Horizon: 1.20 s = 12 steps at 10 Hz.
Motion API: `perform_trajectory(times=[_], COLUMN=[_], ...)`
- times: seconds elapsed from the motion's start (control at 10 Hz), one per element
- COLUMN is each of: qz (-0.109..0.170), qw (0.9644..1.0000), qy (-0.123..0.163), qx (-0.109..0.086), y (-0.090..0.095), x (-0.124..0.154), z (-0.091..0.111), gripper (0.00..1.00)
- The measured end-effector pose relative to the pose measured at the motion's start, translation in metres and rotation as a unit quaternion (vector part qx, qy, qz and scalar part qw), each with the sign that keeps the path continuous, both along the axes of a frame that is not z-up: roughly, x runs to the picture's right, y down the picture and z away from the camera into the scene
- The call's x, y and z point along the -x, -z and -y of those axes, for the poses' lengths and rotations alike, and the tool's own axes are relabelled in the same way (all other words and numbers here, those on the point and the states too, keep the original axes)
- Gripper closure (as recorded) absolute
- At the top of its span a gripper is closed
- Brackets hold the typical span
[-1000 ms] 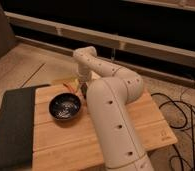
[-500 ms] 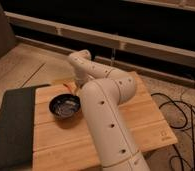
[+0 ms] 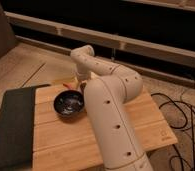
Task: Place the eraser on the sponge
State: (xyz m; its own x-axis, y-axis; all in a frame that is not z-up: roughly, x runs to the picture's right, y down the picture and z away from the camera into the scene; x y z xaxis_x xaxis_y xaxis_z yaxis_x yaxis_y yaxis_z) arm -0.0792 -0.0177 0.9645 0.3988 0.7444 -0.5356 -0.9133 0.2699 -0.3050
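My white arm (image 3: 111,115) reaches from the lower right across the wooden table (image 3: 56,145) to its far edge. The gripper (image 3: 71,86) shows only as a dark tip below the wrist, just behind the black bowl (image 3: 69,104). Something small and yellow-orange (image 3: 63,82) lies beside it at the table's far edge. The eraser is hidden from view, and so is the sponge; the arm covers much of the table's middle.
A dark grey mat (image 3: 13,125) covers the left part of the table. Black cables (image 3: 186,115) trail over the floor on the right. A dark wall with a pale ledge (image 3: 116,40) runs behind the table.
The arm has barely moved and still covers about the same part of the table. The wrist has stayed near the far edge behind the bowl.
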Motion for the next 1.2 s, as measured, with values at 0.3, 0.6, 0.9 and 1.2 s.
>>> perform_trajectory(times=[0.3,0.6,0.9,1.2], qz=[0.000,0.003,0.009,0.010], qw=[0.9999,0.9997,0.9997,0.9995], qy=[-0.012,-0.022,-0.022,-0.011], qx=[-0.008,-0.014,0.004,0.026], y=[-0.008,-0.017,-0.030,-0.043], x=[-0.004,-0.008,-0.005,0.003], z=[0.003,0.011,-0.004,-0.022], gripper=[0.35,0.35,0.35,0.35])
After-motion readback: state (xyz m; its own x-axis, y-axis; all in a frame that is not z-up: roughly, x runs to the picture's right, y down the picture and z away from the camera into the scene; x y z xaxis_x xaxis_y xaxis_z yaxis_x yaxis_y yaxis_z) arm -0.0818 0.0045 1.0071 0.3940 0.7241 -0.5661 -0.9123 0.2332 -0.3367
